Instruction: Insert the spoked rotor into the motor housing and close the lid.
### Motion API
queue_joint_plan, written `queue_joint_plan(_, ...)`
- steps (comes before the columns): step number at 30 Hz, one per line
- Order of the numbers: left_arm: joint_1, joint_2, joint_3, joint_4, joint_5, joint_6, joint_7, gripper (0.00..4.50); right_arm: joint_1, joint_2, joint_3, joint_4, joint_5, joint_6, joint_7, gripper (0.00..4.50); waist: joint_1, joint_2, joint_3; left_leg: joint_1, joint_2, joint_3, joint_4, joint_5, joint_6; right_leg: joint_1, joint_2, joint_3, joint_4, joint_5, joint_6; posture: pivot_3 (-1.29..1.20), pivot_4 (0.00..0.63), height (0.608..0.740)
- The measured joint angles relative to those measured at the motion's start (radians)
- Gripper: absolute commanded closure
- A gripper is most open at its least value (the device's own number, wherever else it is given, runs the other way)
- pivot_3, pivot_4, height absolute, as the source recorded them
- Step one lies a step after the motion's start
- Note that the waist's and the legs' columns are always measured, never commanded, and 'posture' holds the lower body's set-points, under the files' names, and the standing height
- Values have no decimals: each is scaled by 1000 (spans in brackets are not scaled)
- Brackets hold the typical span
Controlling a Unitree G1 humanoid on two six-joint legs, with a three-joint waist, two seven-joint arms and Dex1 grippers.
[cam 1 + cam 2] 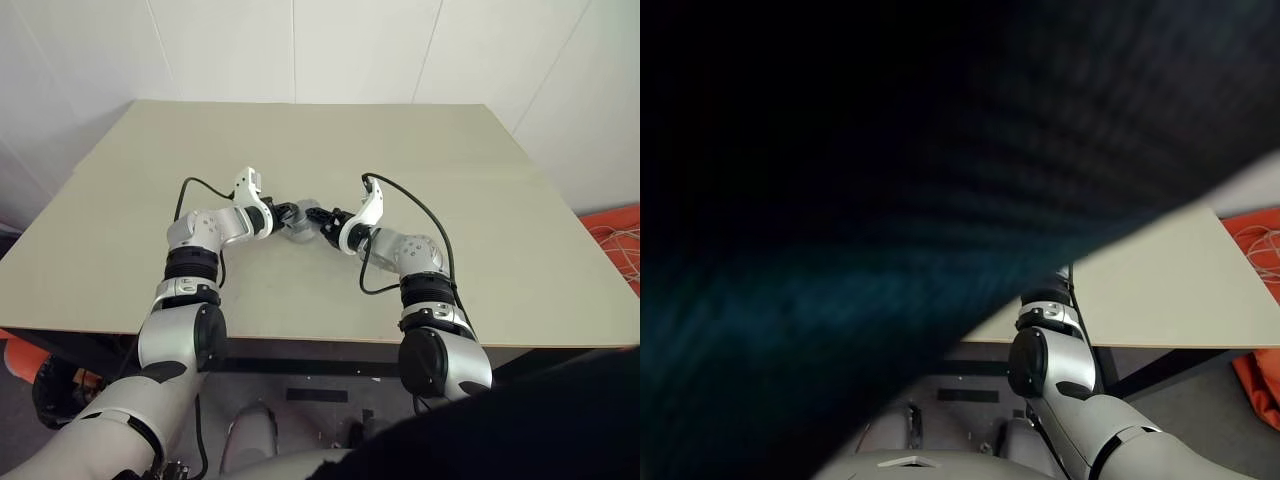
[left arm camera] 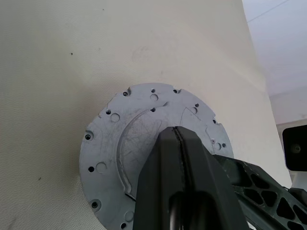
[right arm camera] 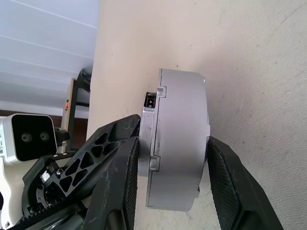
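One grey metal drum, which I take for the motor housing [image 3: 177, 139], is the only part I can find. It sits in the middle of the left eye view, at the centre of the counter [image 1: 300, 140], between the two grippers. It looks closed up: no copper windings and no spoked rotor show, so I judge the insertion probably done. Whether the lid is seated I cannot confirm.

Seen side-on, the drum is thick and smooth-walled, with a stepped flange and a small notch at one edge. Its flat face plate [image 2: 120, 139] is dull, scratched metal, round, dotted with small drilled holes and marked by curved grooves.

The right gripper [image 3: 172, 143] has its jaws spread to either side of the drum, close against both faces, and I cannot tell if they press yet. The left gripper [image 2: 176, 136] has its jaws pressed together, in front of the face plate.

The counter is matte, pale beige and plain.
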Motion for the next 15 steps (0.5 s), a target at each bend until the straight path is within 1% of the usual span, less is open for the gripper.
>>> queue_joint_plan(15, -1, -1, 0, 3, 0, -6, -1, 4500, 0, 0, 0, 1, 4, -10, -4, 2493, 2, 0, 0, -1, 0, 0, 0, 0, 0, 0, 0, 0, 0, 0, 0, 0, 0, 740)
